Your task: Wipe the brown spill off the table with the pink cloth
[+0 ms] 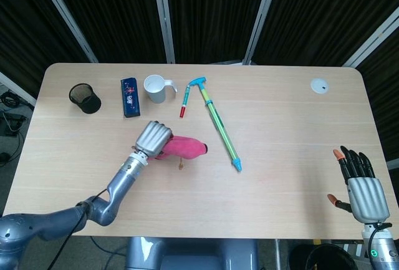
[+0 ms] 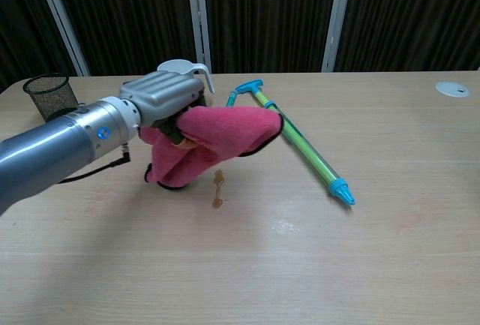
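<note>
My left hand (image 1: 153, 138) (image 2: 166, 98) grips the bunched pink cloth (image 1: 184, 148) (image 2: 217, 139) and holds it lifted just above the table, over and slightly left of the brown spill (image 2: 217, 191). In the head view only the lower tip of the spill (image 1: 181, 166) shows beneath the cloth. My right hand (image 1: 361, 186) stands at the table's near right edge, fingers spread, holding nothing. It does not show in the chest view.
At the back left stand a black mesh cup (image 1: 85, 98), a dark blue box (image 1: 129, 96) and a white mug (image 1: 156, 88). A red-capped marker (image 1: 184, 103) lies behind the spill, and a long green and blue tube (image 1: 219, 124) lies right of it. A white disc (image 1: 319, 85) sits far right.
</note>
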You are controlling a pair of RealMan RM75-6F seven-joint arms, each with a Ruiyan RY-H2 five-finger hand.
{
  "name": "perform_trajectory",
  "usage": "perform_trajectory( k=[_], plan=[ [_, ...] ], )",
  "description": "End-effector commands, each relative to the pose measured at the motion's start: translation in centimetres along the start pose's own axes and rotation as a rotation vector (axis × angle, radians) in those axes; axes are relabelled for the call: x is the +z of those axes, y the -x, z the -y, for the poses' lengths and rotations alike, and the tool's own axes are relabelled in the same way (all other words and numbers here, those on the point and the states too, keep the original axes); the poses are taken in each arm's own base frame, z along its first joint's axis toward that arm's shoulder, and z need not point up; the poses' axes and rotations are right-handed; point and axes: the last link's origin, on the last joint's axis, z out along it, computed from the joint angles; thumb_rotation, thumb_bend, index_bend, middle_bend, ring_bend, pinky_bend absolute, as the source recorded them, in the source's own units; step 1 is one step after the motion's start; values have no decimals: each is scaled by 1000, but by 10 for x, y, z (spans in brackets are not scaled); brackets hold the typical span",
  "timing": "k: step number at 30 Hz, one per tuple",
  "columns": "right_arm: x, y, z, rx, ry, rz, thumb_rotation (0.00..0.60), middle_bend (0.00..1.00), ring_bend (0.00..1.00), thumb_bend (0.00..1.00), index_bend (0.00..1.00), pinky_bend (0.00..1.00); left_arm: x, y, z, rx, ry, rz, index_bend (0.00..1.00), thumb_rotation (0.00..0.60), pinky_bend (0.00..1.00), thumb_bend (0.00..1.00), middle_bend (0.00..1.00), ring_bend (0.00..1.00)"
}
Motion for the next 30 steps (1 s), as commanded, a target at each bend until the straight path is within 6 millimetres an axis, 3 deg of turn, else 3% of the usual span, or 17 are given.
perform_trajectory(
  k=[1, 8, 13, 20, 27, 30],
  plan=[
    [1, 0, -1, 6, 4, 1, 600, 0, 0, 0, 0, 0, 9, -2, -47, -29, 86, -14, 877, 600, 561, 349, 644, 578],
    [0, -1, -4, 14, 16, 1, 600, 0, 0, 0, 0, 0, 6, 17, -106, -51, 200, 19, 877, 600, 561, 350, 644, 577],
    [-2, -2, -6, 15, 21, -2, 600, 0, 0, 0, 0, 0, 1, 35, -116, -12, 232, 50, 878, 600, 561, 350, 644, 577],
    [-3, -4, -5, 12, 20, -8, 600, 0, 0, 0, 0, 0, 3, 50, -100, 33, 202, 85, 877, 600, 561, 349, 642, 577],
    [-4, -4, -4, 5, 14, -9, 600, 0, 0, 0, 0, 0, 9, 58, -68, 80, 123, 116, 869, 600, 557, 349, 632, 574],
    [-4, -3, -4, 4, 13, -6, 600, 0, 0, 0, 0, 0, 12, 60, -46, 125, 78, 128, 864, 600, 553, 348, 626, 571]
  ],
)
